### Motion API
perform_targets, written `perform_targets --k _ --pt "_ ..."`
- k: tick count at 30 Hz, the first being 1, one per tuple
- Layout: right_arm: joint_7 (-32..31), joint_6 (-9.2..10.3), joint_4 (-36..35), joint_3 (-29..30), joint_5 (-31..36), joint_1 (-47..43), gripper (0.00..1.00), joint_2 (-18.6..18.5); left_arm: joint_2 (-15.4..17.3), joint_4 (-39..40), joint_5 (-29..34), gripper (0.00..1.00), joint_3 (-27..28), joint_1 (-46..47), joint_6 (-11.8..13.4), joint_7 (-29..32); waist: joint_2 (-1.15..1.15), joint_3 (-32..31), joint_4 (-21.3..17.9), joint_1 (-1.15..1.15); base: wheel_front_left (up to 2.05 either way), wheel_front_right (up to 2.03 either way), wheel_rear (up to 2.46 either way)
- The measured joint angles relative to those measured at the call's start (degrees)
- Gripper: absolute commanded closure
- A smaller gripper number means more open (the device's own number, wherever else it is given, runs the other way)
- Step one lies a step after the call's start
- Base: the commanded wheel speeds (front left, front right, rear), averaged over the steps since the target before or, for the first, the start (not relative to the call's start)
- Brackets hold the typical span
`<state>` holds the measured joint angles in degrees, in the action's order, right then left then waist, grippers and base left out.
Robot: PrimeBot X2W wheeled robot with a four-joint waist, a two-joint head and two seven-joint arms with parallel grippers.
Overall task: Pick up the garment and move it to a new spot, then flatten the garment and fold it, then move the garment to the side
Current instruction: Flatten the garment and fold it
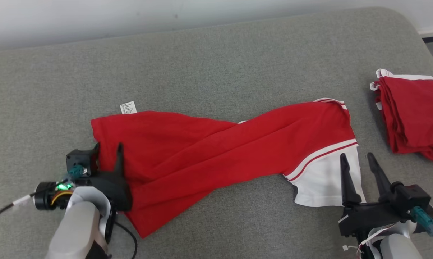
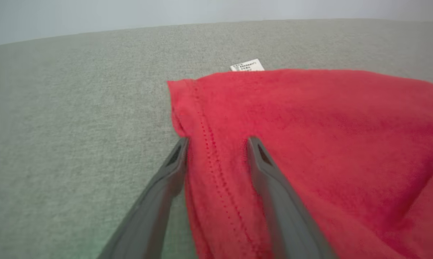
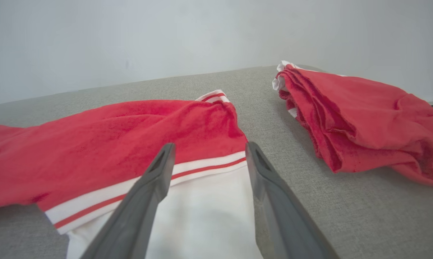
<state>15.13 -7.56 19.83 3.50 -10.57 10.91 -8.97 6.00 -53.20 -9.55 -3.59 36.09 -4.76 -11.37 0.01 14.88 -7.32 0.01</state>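
The garment [image 1: 202, 151] is red with a white, red-striped end and lies twisted across the grey padded surface [image 1: 216, 64]. My left gripper [image 1: 109, 147] stands open at the garment's left hem. In the left wrist view the gripper [image 2: 218, 140] has one finger on the bare surface and the other on the red cloth [image 2: 309, 126]. My right gripper [image 1: 356, 156] is open at the white end. In the right wrist view this gripper [image 3: 210, 145] has one finger over the white panel [image 3: 202, 216] and the other past its edge, nothing clamped.
A second red garment [image 1: 414, 118] lies bunched at the right edge, also in the right wrist view [image 3: 356, 118]. A white label [image 1: 128, 107] sticks out at the garment's far left corner. A pale wall runs behind the surface.
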Motion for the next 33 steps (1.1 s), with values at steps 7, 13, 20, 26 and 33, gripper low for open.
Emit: perform_targets --k 7,13,20,26,33 --pt "0.0 0.0 -1.87 1.14 -0.01 1.05 0.0 0.3 3.01 -3.08 0.94 1.0 -3.14 7.72 -1.88 -0.86 0.0 2.03 -0.57 0.0 0.0 0.0 0.0" --pt "0.0 0.0 -2.5 0.58 -0.01 2.75 0.0 1.07 9.04 -1.41 2.34 1.0 -4.76 19.23 -2.36 -2.19 0.0 4.06 -1.32 0.0 0.0 0.0 0.0" --pt "0.0 0.0 -1.76 -1.21 -0.46 3.88 0.0 2.53 11.9 -5.46 0.01 0.0 -5.55 22.78 -2.74 -2.65 0.0 5.85 -3.29 0.0 0.0 0.0 0.0" --pt "0.0 0.0 -0.99 0.03 -0.76 3.63 0.0 2.81 8.87 -7.09 -3.87 0.0 -2.34 18.12 -0.64 -3.52 0.0 6.22 -3.33 0.0 0.0 0.0 0.0" --pt "0.0 0.0 -0.51 0.62 -0.4 2.66 0.0 2.55 3.39 0.79 -6.37 0.0 1.75 8.2 1.56 -3.68 0.0 4.47 -1.71 -0.01 0.0 0.0 0.0"
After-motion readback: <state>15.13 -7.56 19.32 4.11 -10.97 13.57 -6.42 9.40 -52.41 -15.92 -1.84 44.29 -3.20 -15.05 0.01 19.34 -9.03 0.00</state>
